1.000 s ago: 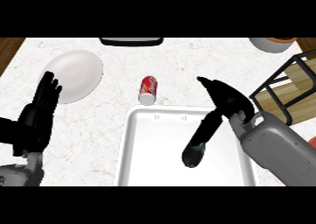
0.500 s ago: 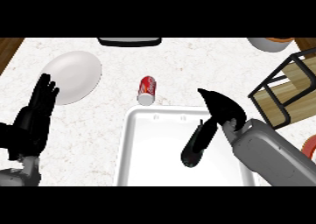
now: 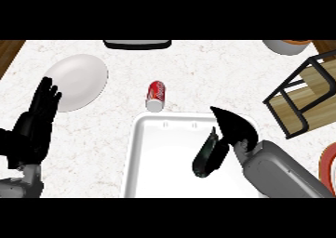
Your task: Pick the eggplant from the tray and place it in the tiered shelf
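A dark purple eggplant point(image 3: 209, 157) lies slantwise in the white tray point(image 3: 153, 162), right of the tray's middle. My right hand point(image 3: 235, 131) hovers at the eggplant's upper end, over the tray's far right corner, seen from the back. Its fingers angle downward beside the eggplant, and none shows wrapped round it. The tiered shelf point(image 3: 309, 97), with a dark frame and wooden boards, stands at the right edge. My left hand point(image 3: 37, 122) rests open at the left, fingers pointing up.
A white plate point(image 3: 75, 81) lies far left, partly behind my left hand. A red can point(image 3: 155, 94) lies just beyond the tray. A dark object point(image 3: 137, 44) and a bowl point(image 3: 287, 46) sit at the back edge. A red-rimmed plate point(image 3: 333, 163) shows at the right.
My right hand has drawn back toward me and its fingers have tipped down over the eggplant's upper end. The eggplant has stayed in place. My left hand has stayed about where it was.
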Action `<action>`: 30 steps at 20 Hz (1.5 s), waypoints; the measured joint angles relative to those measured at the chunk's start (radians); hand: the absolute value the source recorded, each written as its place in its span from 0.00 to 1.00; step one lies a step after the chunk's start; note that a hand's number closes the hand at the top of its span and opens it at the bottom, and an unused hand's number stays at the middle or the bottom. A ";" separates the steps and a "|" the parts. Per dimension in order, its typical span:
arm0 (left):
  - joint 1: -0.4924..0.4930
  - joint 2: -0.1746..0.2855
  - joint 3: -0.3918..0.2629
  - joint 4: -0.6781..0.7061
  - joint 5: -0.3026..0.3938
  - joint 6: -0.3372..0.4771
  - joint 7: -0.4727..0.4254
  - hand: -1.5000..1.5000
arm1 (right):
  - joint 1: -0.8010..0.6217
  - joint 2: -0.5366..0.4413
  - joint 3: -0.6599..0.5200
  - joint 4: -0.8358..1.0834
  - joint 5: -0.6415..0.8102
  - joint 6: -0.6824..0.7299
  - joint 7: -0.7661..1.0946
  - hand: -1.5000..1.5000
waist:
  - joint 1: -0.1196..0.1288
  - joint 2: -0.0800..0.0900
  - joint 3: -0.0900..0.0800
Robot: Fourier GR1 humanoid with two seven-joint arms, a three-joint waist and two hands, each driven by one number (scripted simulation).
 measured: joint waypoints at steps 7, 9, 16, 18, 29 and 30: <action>0.015 -0.037 0.016 -0.006 -0.031 -0.025 -0.004 0.50 | 0.087 0.047 -0.037 0.006 0.100 0.005 -0.045 0.00 | 0.000 0.000 0.000; 0.023 -0.043 0.025 -0.021 -0.038 -0.036 0.006 0.50 | 0.113 0.067 -0.047 0.004 0.137 0.007 -0.055 0.00 | 0.000 0.000 0.000; 0.018 -0.082 0.040 -0.031 -0.079 -0.054 0.021 0.50 | 0.147 0.149 -0.096 0.076 0.233 0.023 -0.112 0.00 | 0.001 -0.007 -0.004; 0.018 -0.090 0.046 -0.020 -0.086 -0.061 0.014 0.50 | 0.163 0.158 -0.106 0.059 0.241 0.038 -0.108 0.00 | 0.000 -0.007 -0.004; 0.007 -0.106 0.070 -0.013 -0.098 -0.088 0.021 0.50 | 0.150 0.171 -0.097 0.130 0.369 0.064 -0.205 1.00 | -0.004 -0.023 -0.017; 0.012 -0.107 0.076 -0.009 -0.097 -0.092 0.011 0.50 | 0.165 0.157 -0.085 0.113 0.388 0.055 -0.236 1.00 | -0.004 -0.022 -0.015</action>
